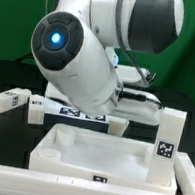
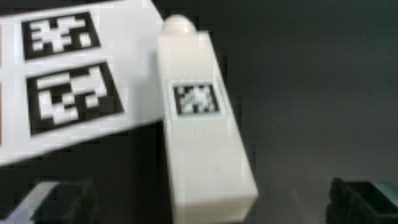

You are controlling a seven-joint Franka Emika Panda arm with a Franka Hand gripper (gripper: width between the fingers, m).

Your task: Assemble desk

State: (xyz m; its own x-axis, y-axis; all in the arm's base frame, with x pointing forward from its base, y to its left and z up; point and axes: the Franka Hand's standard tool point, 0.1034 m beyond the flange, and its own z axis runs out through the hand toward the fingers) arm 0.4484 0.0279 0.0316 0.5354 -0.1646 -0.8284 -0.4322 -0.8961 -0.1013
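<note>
In the wrist view a white square-section leg [image 2: 205,130] with a small tag lies on the black table, right beside the marker board [image 2: 63,70]. My gripper [image 2: 210,203] hangs above it, open. Its dark fingertips [image 2: 50,202] stand well apart on either side of the leg's near end, clear of it. In the exterior view the white tabletop [image 1: 66,160] with its raised rim lies at the front. One leg [image 1: 167,136] stands upright at its right corner and another leg [image 1: 8,99] lies at the left. There the arm's body hides my gripper.
The arm's big white body [image 1: 86,58] fills the middle of the exterior view. The marker board [image 1: 81,111] lies behind the tabletop, with a short white block [image 1: 35,110] at its left end. The table surface is black.
</note>
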